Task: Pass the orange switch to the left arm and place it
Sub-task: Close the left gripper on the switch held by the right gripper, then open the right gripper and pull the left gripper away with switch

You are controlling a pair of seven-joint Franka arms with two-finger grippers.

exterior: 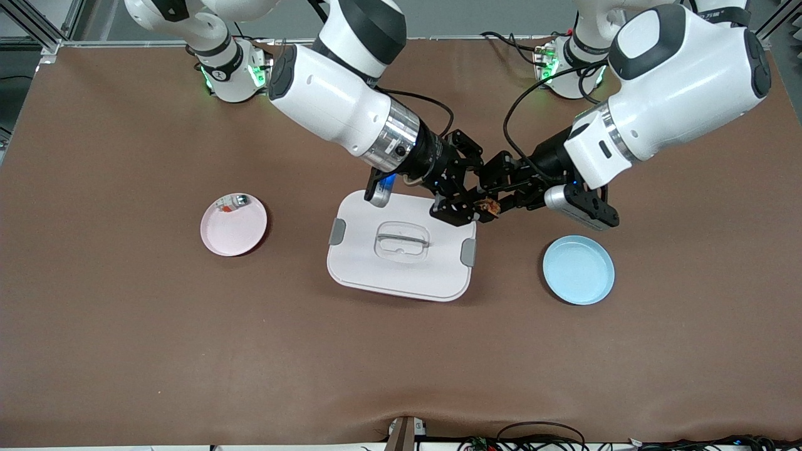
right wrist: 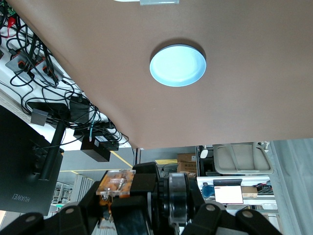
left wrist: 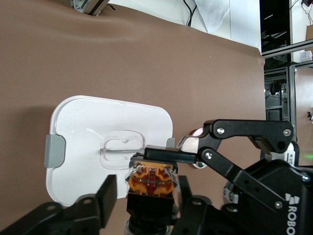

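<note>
while between both tools (exterior: 479,207), orange switch (exterior: 489,207)

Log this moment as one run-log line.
phase: handover | orange switch: in right gripper | left gripper: at switch | over: box corner

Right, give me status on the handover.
Right gripper shut on orange switch above the box corner. Left gripper alongside it, grip unconfirmed. Blue plate waiting.

Orange switch (exterior: 489,207) between black grippers, white box (exterior: 401,247) with grey latches, pink plate (exterior: 233,224), pale blue plate (exterior: 578,270), brown table (exterior: 125,326).
</note>
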